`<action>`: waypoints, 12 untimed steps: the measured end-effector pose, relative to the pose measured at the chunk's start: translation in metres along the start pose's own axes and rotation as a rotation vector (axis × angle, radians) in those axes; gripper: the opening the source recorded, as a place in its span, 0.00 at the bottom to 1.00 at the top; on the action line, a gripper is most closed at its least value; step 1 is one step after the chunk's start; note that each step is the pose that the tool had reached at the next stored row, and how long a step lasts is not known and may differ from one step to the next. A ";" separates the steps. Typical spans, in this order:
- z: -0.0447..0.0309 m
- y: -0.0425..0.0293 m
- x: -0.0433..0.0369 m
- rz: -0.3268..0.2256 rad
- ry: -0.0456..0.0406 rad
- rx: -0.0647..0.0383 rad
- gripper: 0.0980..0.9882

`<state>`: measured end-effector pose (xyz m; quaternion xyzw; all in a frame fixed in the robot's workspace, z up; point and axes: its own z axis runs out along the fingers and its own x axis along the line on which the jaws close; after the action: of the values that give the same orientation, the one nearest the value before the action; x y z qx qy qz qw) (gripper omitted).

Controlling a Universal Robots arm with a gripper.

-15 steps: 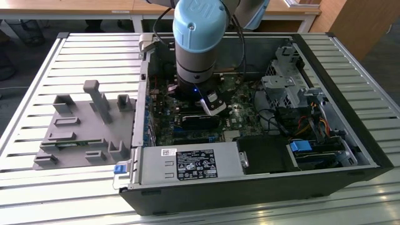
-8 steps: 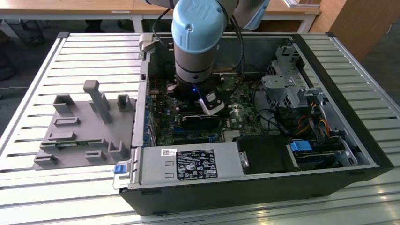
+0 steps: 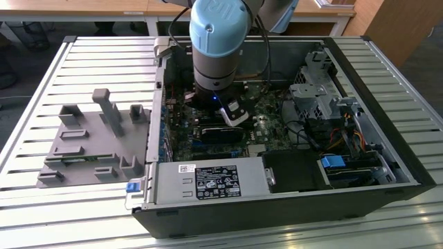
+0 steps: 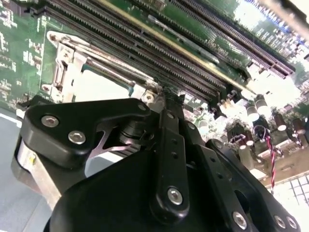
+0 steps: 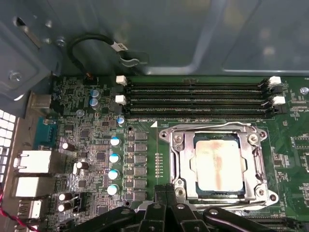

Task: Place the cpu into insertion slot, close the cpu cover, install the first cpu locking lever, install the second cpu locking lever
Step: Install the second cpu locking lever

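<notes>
Grey fixture tray [image 3: 90, 142] lies on the slatted surface [image 3: 41, 83] at the exterior view's left. Beside it the open computer case [image 3: 387, 104] holds the green motherboard [image 5: 96, 145]; the arm [image 3: 218, 46] reaches down into it. The cpu [image 5: 218, 164] sits in the insertion slot [image 5: 186, 164], the cpu cover [image 5: 256, 164] closed flat around it. The gripper [image 5: 166, 203] hovers at the socket's edge, fingers together, holding nothing I can make out.

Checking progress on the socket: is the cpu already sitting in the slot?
Yes, in the first wrist view the cpu lies flat inside the slot, with the cover framing it.
</notes>
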<state>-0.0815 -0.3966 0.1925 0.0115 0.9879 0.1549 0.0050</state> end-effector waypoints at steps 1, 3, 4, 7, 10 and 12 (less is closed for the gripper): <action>-0.0014 0.0004 0.0000 0.000 0.0001 0.000 0.01; -0.0043 0.0013 0.0000 0.000 0.0001 0.000 0.01; -0.0055 0.0017 0.0000 0.000 0.0001 0.000 0.01; -0.0094 0.0029 0.0000 0.000 0.0001 0.000 0.01; -0.0138 0.0044 0.0000 0.000 0.0001 0.000 0.01; -0.0167 0.0053 -0.0001 0.000 0.0001 0.000 0.01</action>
<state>-0.0815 -0.3967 0.2101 0.0115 0.9879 0.1547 0.0050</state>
